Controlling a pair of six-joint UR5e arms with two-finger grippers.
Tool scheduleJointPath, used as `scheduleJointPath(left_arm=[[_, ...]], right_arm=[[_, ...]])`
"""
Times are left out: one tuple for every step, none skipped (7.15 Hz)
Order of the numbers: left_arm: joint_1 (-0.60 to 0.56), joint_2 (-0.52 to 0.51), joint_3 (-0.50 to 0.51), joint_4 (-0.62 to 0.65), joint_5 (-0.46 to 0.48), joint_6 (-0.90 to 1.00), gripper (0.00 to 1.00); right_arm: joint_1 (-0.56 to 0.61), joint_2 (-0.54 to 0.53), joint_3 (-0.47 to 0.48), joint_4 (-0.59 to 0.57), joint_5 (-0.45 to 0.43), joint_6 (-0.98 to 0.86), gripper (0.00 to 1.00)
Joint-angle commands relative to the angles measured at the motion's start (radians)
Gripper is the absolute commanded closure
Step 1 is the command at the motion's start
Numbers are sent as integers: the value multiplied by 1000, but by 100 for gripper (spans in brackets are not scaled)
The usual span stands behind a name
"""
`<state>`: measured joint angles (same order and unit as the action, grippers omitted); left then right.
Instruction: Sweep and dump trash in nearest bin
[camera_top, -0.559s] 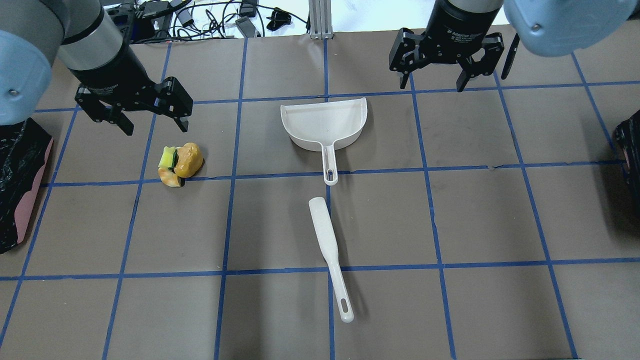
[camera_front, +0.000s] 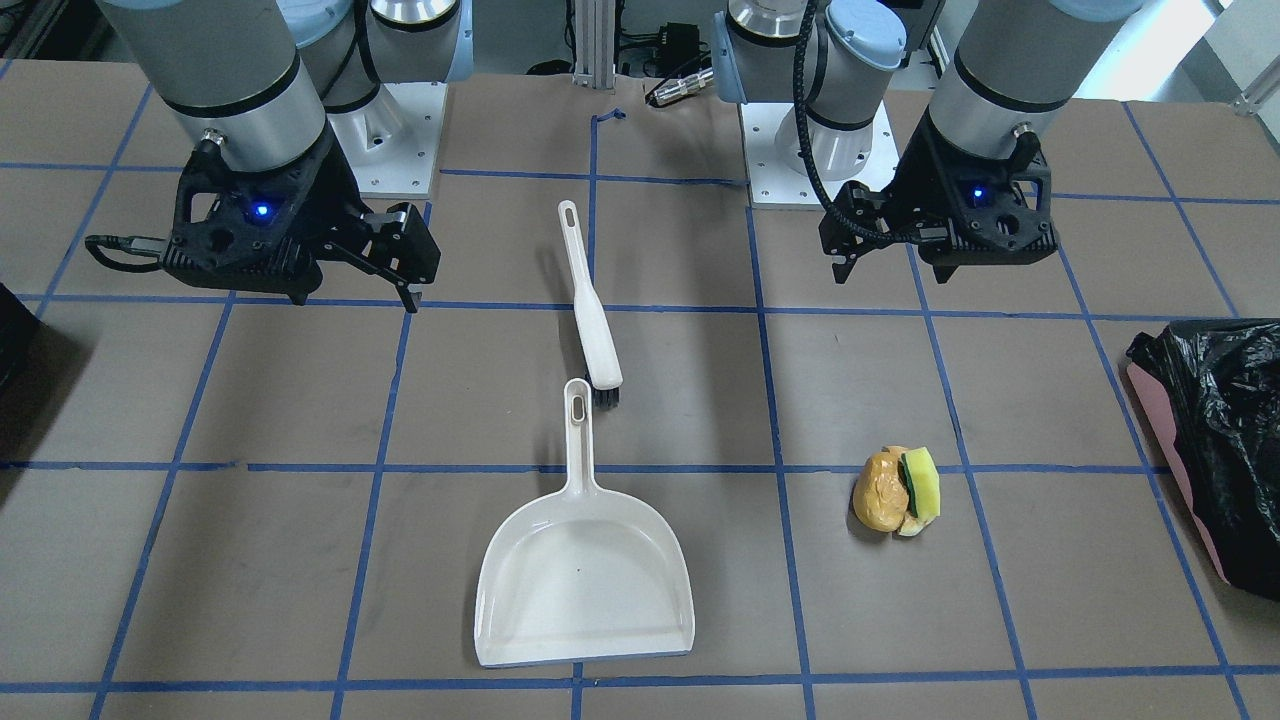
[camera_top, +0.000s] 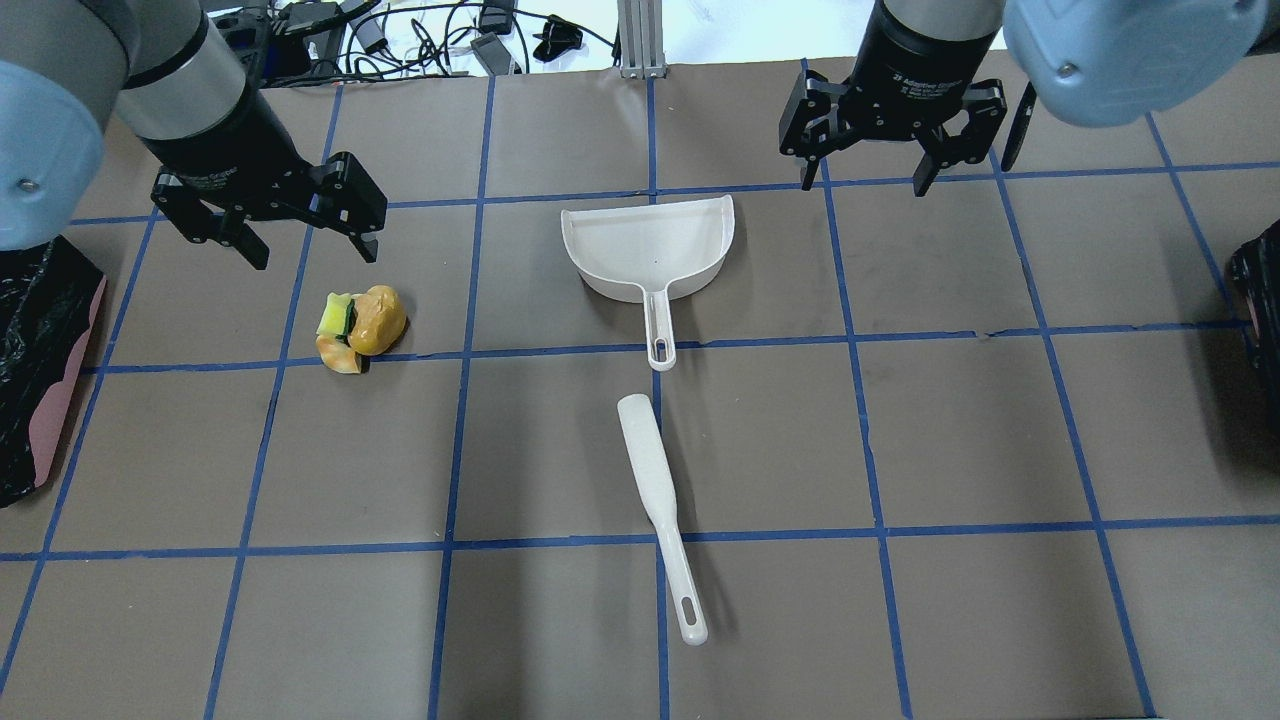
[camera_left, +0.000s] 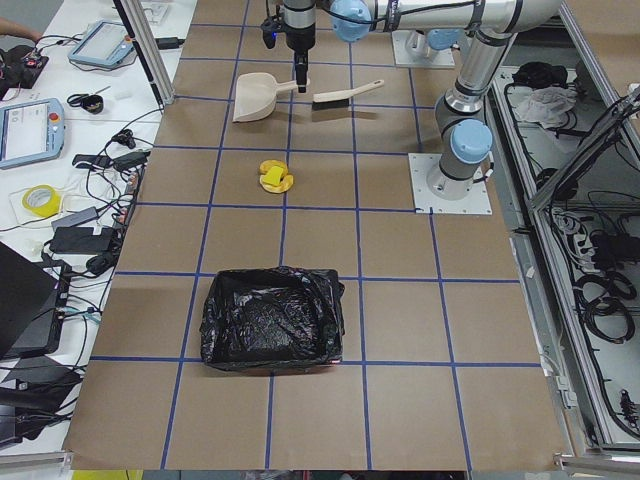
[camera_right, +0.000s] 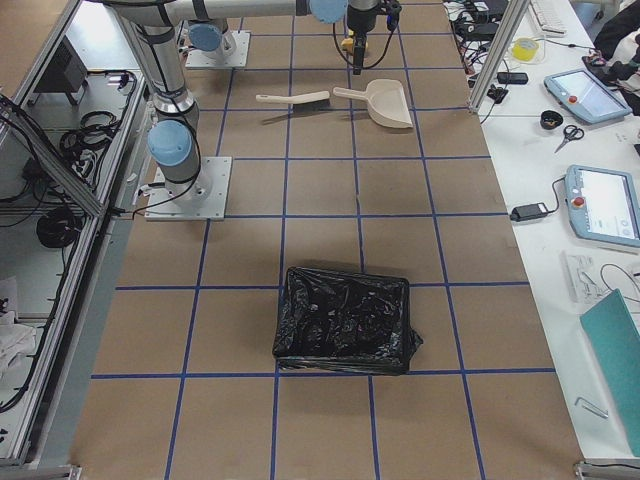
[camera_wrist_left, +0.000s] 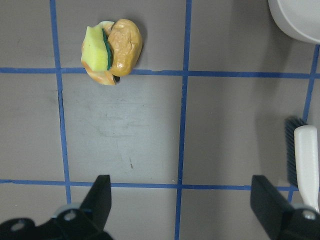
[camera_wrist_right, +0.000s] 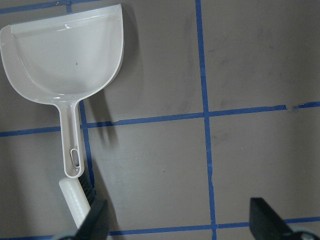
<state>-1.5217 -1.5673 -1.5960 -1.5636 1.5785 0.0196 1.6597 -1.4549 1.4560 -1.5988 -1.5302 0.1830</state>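
Observation:
The trash (camera_top: 360, 322), a yellow and orange toy burger with a green layer, lies left of centre and shows in the left wrist view (camera_wrist_left: 111, 52). My left gripper (camera_top: 312, 255) hovers open and empty just beyond it. A white dustpan (camera_top: 650, 250) lies at mid-table with its handle towards me. A white brush (camera_top: 655, 500) lies nearer me, bristle end by the dustpan handle. My right gripper (camera_top: 862, 183) is open and empty, right of the dustpan and slightly beyond it (camera_wrist_right: 65, 55). The pink-sided bin (camera_top: 45, 380) with a black bag is at the left edge.
A second dark, black-bagged container (camera_top: 1260, 300) sits at the table's right edge. The table (camera_top: 960, 440) is brown with blue tape grid lines. Cables and small devices (camera_top: 420, 40) lie past the far edge.
My right gripper has shifted slightly nearer to me. The left gripper has barely moved. Trash, dustpan and brush lie as before.

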Motion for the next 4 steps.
scheduleJointPath(left_arm=[[0, 4, -1, -13, 2, -6, 0], [0, 3, -1, -13, 3, 3, 0], [0, 1, -1, -10, 2, 2, 0], [0, 3, -1, -13, 3, 2, 0]], right_arm=[[0, -4, 15, 0, -1, 0, 0], [0, -5, 17, -1, 1, 1, 0], [0, -5, 18, 0, 1, 6, 0], [0, -5, 23, 0, -1, 7, 0]])
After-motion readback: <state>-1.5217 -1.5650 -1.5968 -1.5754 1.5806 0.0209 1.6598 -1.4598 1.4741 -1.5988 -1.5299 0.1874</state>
